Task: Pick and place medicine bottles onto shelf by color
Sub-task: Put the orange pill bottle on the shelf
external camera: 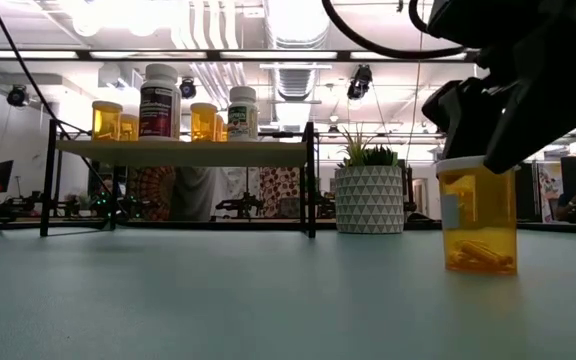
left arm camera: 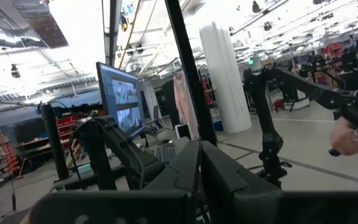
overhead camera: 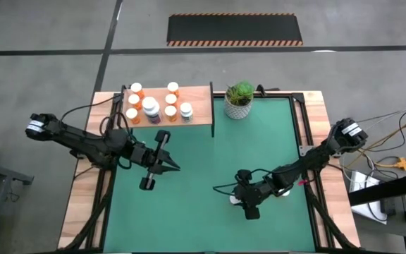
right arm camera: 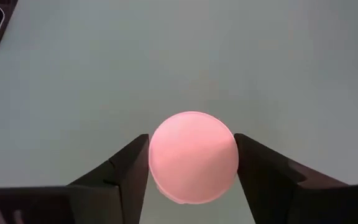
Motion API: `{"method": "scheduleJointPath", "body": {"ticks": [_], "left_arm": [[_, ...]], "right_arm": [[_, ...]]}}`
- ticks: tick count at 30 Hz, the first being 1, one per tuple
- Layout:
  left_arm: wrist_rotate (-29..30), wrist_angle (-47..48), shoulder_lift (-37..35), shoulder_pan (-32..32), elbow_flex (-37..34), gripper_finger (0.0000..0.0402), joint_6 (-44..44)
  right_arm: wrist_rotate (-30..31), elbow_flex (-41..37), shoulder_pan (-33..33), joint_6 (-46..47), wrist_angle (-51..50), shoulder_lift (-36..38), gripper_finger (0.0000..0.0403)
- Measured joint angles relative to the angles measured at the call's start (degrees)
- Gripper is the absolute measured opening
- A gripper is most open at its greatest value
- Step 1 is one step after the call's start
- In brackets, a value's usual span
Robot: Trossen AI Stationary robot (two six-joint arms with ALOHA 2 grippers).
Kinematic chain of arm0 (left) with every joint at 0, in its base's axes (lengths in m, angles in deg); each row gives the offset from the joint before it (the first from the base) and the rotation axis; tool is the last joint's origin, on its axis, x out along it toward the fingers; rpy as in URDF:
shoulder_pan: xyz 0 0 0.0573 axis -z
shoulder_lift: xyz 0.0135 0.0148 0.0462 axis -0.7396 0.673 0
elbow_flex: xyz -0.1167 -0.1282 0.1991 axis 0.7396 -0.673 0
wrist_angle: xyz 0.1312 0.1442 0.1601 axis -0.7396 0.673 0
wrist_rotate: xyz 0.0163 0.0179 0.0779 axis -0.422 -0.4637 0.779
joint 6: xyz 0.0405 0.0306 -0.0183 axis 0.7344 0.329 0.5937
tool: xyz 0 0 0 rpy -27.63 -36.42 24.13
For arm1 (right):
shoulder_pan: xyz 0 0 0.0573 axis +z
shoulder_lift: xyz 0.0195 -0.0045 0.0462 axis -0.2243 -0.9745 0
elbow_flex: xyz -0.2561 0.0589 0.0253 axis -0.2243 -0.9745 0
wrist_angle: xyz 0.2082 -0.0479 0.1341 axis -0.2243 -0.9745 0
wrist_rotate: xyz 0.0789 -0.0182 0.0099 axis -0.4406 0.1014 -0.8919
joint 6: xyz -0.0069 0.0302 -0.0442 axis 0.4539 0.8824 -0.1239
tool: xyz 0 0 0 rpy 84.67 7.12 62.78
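Item: medicine bottle (external camera: 478,218), orange translucent body, white cap, pills visible at its base, pale label patch on the side; writing not legible. Stands upright on the green tabletop (overhead camera: 203,212), right of centre, well apart from the shelf (overhead camera: 199,106).

Right gripper (right arm camera: 191,163): directly above the bottle; fingers (right arm camera: 126,171) apart, flanking the cap on both sides, just beside it; contact cannot be told.

Left gripper (overhead camera: 171,166): over the tabletop just in front of the shelf, fingers together, holding nothing.

Shelf stock: about nine bottles (overhead camera: 151,107), mostly orange, one larger with a dark label (external camera: 159,103); print unreadable.

Potted plant (overhead camera: 239,100): beside the shelf.
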Motion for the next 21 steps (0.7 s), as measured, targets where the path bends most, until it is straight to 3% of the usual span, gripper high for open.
{"method": "scheduleJointPath", "body": {"ticks": [10, 21], "left_arm": [[2.71, 9.64, -4.56, 0.0, -0.9, 0.0, 5.37], [9.54, 8.95, -13.21, 0.0, -12.03, 0.0, 9.25]], "right_arm": [[-0.57, 4.55, -3.23, 0.18, -1.35, 0.44, 0.0206], [-0.63, 28.46, -17.25, -14.67, -23.73, 0.5, 0.0208]]}}
